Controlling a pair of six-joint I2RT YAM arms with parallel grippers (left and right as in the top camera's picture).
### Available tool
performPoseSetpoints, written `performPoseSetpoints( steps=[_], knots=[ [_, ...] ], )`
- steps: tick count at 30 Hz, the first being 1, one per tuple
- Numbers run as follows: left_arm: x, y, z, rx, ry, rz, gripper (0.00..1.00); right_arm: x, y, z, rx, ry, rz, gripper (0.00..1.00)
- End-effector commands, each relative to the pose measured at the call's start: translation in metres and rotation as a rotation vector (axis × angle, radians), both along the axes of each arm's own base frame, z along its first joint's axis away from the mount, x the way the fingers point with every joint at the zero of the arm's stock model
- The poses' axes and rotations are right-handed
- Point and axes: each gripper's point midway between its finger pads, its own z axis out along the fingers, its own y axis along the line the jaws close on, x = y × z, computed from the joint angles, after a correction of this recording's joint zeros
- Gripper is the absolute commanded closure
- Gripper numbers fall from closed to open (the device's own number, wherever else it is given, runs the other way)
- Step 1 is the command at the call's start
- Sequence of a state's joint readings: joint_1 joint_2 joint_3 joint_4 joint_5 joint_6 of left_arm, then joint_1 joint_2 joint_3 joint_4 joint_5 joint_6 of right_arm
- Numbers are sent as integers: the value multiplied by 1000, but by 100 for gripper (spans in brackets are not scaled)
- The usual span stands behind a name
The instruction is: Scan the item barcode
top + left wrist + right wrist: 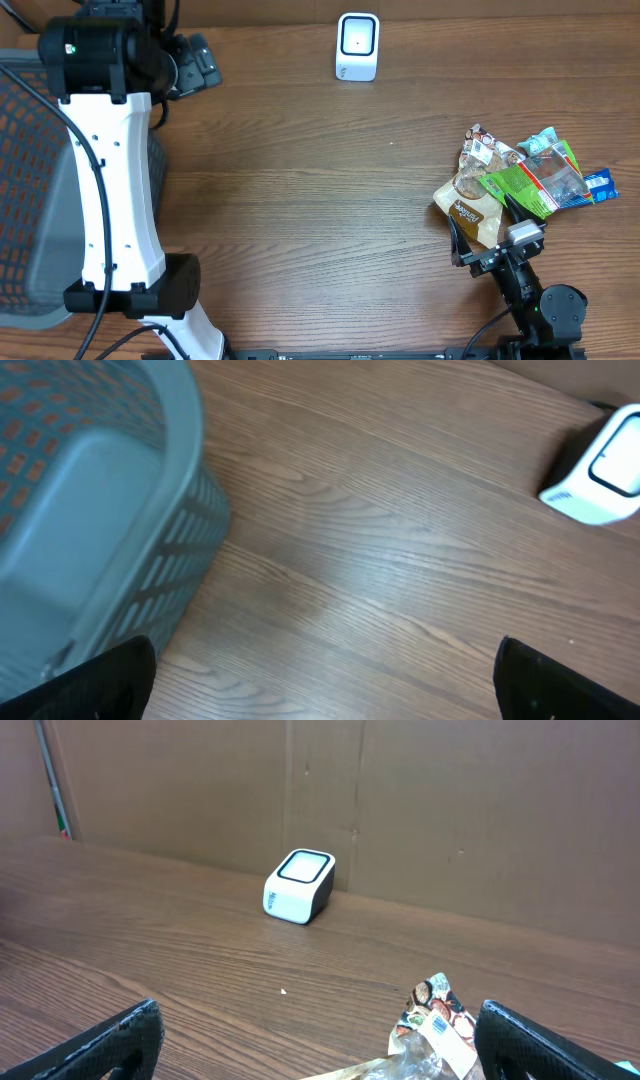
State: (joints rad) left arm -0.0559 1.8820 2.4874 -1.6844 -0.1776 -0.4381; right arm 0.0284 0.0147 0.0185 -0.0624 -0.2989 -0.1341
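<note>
Pincers gape wide, both empty: left pincer (325,685) above wooden table (400,560) beside grey basket (90,510); right pincer (320,1030) just at snack packets (510,185), lower right; scanner (357,46) upper middle.

Wood-grain bench (300,180): scanner (357,46) sits at the far edge, about mid-width. Basket (22,150) on the left end. Packets (510,180) heaped, overlapping, near the right edge, well apart from the scanner.
</note>
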Motion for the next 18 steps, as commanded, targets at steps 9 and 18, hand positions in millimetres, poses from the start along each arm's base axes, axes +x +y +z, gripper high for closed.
performPoseSetpoints(
  steps=[9,18],
  knots=[
    [-35,-8,-16,34,-285,-23,0,0,-1,-1,4,-5,-6,0],
    [-75,17,-123,54,-393,18,0,0,-1,-1,4,-6,-6,0]
  ],
)
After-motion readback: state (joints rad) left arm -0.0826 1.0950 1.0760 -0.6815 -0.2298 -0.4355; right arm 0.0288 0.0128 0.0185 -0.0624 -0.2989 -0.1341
